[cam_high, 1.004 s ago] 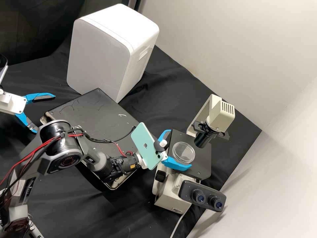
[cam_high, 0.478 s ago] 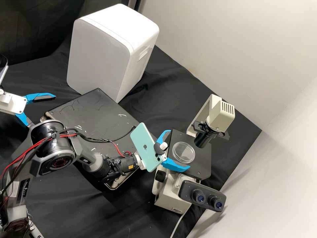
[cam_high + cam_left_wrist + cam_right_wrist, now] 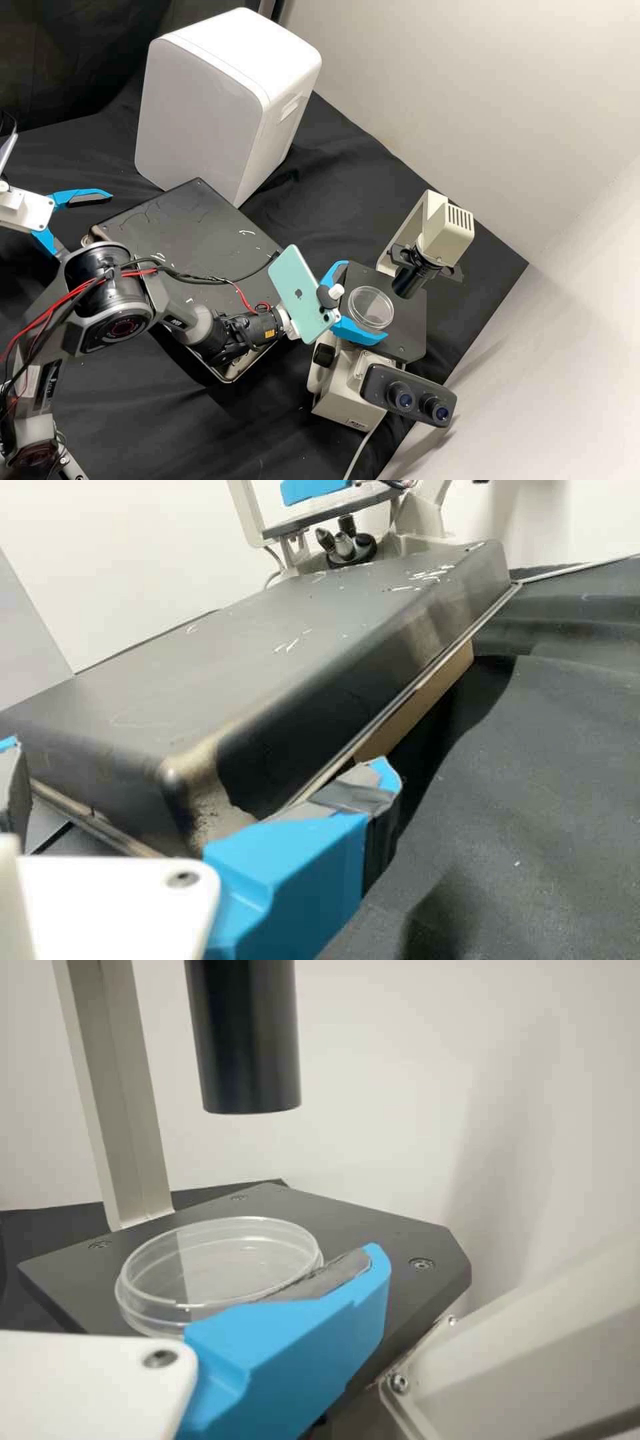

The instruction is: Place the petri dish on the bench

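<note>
Nudged right gripper (image 3: 360, 301) forward; open, astride dish (image 3: 375, 309), not clamped yet, so close next. Left gripper (image 3: 80, 223) open, parked well behind.

Bright, even light, perhaps from above; soft shadows on bench (image 3: 347, 167) (white wall (image 3: 467, 80) glares).

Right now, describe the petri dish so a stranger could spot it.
Find the beige microscope on the black bench. On its flat black stage, below the dark lens tube, sits a shallow round plastic dish, the only see-through thing there.
</note>
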`<action>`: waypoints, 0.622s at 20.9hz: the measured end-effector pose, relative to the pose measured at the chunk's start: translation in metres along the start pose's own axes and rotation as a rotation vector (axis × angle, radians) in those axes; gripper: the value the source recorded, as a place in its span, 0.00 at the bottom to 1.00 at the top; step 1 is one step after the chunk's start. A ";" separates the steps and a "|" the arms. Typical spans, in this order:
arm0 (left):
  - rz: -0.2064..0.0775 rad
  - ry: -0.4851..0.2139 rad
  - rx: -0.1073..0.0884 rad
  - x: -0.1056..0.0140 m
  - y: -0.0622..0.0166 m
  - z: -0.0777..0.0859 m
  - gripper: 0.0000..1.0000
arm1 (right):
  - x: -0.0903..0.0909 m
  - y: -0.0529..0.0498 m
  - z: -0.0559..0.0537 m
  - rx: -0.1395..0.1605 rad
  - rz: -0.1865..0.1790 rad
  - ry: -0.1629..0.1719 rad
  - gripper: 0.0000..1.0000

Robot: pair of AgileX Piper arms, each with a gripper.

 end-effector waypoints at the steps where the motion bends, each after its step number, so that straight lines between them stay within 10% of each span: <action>1: 0.000 0.000 0.000 0.000 0.0000 0.000 1.00 | 0.002 0.000 0.000 0.000 -0.001 -0.002 1.00; 13: -0.002 0.013 -0.006 0.002 -0.0003 -0.001 1.00 | 0.015 -0.003 0.003 -0.022 -0.009 -0.010 1.00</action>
